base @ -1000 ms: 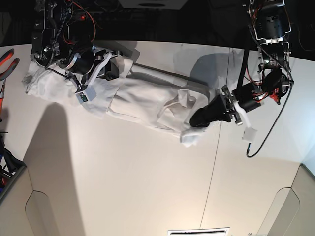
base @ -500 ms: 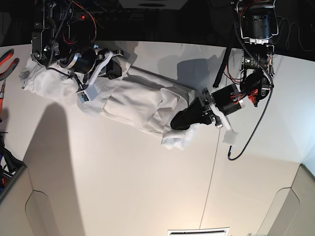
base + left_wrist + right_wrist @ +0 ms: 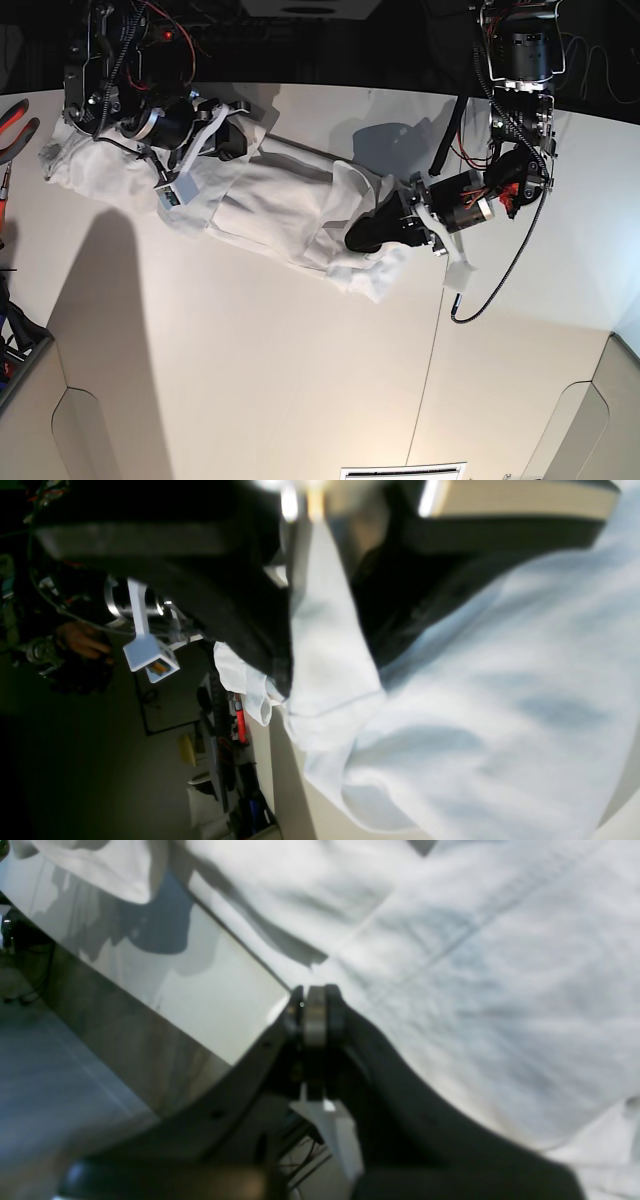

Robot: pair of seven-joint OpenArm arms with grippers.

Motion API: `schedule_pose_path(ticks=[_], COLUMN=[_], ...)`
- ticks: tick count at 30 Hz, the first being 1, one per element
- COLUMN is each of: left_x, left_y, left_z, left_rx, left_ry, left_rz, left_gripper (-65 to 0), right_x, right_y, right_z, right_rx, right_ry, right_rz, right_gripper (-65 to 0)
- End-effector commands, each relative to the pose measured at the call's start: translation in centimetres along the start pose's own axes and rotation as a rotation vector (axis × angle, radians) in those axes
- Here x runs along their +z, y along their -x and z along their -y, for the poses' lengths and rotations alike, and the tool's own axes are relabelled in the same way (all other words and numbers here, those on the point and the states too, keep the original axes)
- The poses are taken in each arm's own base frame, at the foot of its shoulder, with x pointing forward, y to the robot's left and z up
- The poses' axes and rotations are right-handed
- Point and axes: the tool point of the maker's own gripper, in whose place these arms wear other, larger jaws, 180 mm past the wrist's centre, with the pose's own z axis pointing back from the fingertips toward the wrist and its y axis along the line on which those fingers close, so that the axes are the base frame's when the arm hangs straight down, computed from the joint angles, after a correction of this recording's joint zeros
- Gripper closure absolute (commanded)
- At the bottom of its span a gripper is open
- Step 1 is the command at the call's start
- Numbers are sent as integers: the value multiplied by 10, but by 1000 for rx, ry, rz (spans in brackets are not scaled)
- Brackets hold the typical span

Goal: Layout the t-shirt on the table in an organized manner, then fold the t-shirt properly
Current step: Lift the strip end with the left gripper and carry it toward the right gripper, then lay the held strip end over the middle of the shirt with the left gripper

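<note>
The white t-shirt lies bunched in a long band across the far part of the table. My left gripper rests on the shirt's right end. In the left wrist view its fingers stand apart, open, and a fold of the t-shirt runs through the left gripper. My right gripper sits on the shirt's left part. In the right wrist view the right gripper is shut at an edge of the t-shirt, with a thin pale strip pinched between the tips.
A thin dark seam crosses the table on the right. A white wrist camera on a black cable hangs below the left arm. Red-handled pliers lie at the left edge. The table's far edge runs close behind the right gripper.
My left gripper has carried the shirt's right end leftward, bunching the cloth, and its jaws have parted. The right arm has stayed where it was.
</note>
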Motion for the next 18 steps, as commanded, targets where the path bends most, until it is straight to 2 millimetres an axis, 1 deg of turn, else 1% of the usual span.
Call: schedule_pose_path(ticks=[1, 5, 6, 11, 15, 18], left_x=[-1, -11, -15, -33, -43, -47], left_y=[-16, 2, 6, 26, 41, 43], left_z=[6, -6, -9, -12, -14, -15], left_rx=[-44, -134, -165, -321, -445, -538], left_ry=[11, -80, -101, -159, -192, -219], left_rz=[35, -56, -77, -164, -248, -309], left_gripper=[-187, -307, -322, -325, -326, -327], right_x=[3, 3, 3, 3, 3, 3], right_y=[-11, -11, -11, -11, -10, -10], right_z=[-3, -3, -3, -3, -3, -3], right_rx=[10, 10, 10, 10, 10, 10], right_ry=[-13, -13, -13, -13, -13, -13], right_rz=[37, 37, 38, 36, 33, 33], right_gripper=[0, 0, 0, 0, 0, 0])
